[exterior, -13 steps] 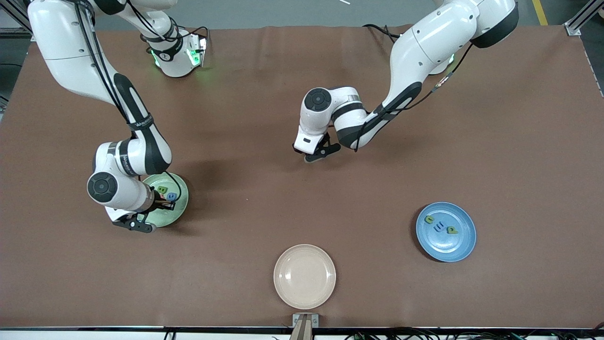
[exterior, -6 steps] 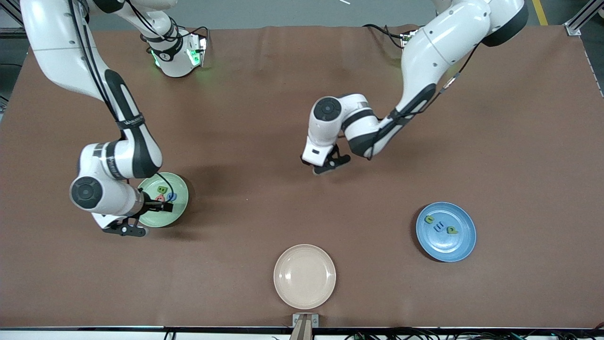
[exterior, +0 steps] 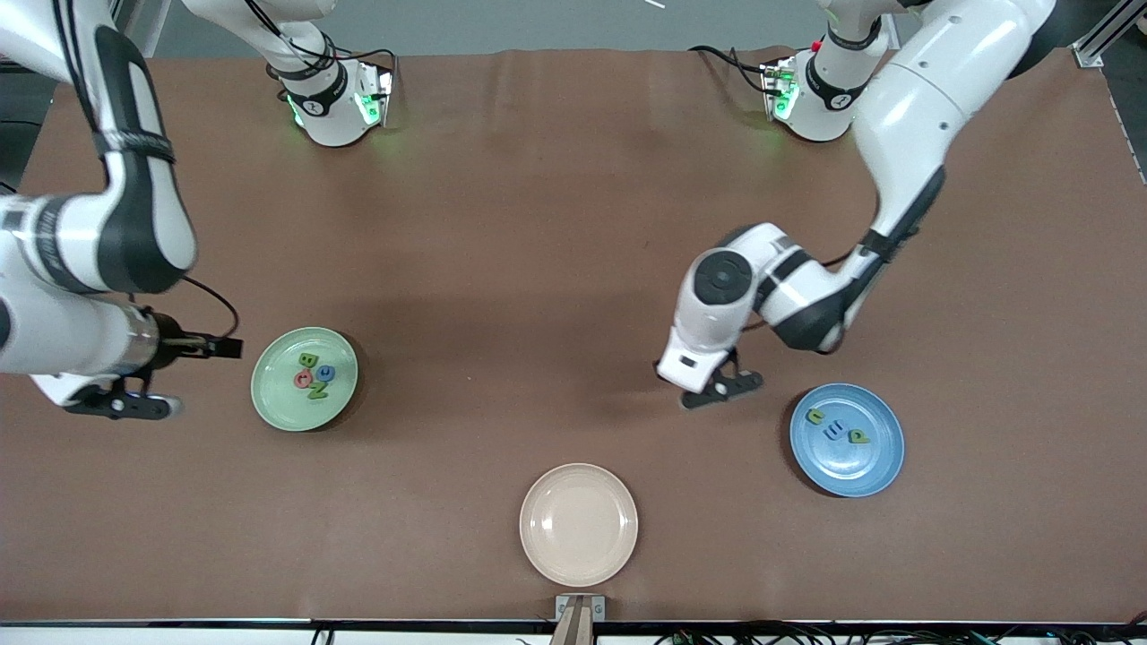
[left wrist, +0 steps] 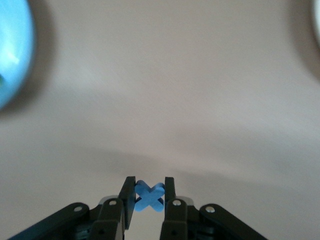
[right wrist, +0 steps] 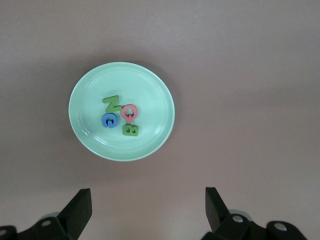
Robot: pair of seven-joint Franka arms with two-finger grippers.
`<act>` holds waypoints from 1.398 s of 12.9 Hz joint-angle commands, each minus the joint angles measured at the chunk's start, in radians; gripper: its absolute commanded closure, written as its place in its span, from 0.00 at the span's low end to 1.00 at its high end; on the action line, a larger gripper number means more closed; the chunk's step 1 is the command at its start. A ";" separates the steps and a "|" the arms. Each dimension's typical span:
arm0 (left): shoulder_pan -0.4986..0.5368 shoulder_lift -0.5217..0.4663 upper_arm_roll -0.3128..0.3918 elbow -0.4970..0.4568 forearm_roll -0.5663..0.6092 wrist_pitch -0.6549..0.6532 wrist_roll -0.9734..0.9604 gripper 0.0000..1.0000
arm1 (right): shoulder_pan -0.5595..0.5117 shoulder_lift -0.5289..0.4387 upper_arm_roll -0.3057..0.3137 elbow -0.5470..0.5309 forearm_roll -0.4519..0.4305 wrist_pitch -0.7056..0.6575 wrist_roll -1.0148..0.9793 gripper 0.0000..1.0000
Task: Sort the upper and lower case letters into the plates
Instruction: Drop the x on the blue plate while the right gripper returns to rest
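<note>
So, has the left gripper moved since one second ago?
Yes. The left gripper, shut on a blue letter, has come from mid-table toward the blue plate, nearer to the front camera.

- The green plate (exterior: 305, 379) is round, shallow, pale mint, and lies flat toward the right arm's end of the table.
- Four letters lie close together in it: a green B (exterior: 306, 360), a blue C (exterior: 325, 373), a pink Q (exterior: 303, 380) and a green N (exterior: 317, 391).
- The blue plate (exterior: 847, 440) has the same size and lies flat toward the left arm's end.
- Three small letters (exterior: 835, 428) lie in a row in it, two green and one blue between them.
- A blue x (left wrist: 149, 196) is held up in the air, pinched from two sides, over bare table beside the blue plate.
</note>
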 commanded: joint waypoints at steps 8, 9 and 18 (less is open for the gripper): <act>0.331 -0.003 -0.014 -0.023 0.066 -0.015 0.550 0.93 | -0.054 -0.013 0.026 0.151 -0.003 -0.163 -0.006 0.00; 0.348 -0.001 -0.014 -0.035 0.066 -0.015 0.565 0.85 | -0.045 -0.019 0.031 0.149 -0.003 -0.179 -0.006 0.00; 0.386 -0.120 -0.086 -0.049 0.050 -0.094 0.564 0.00 | -0.042 -0.292 0.021 -0.117 0.055 -0.072 -0.009 0.00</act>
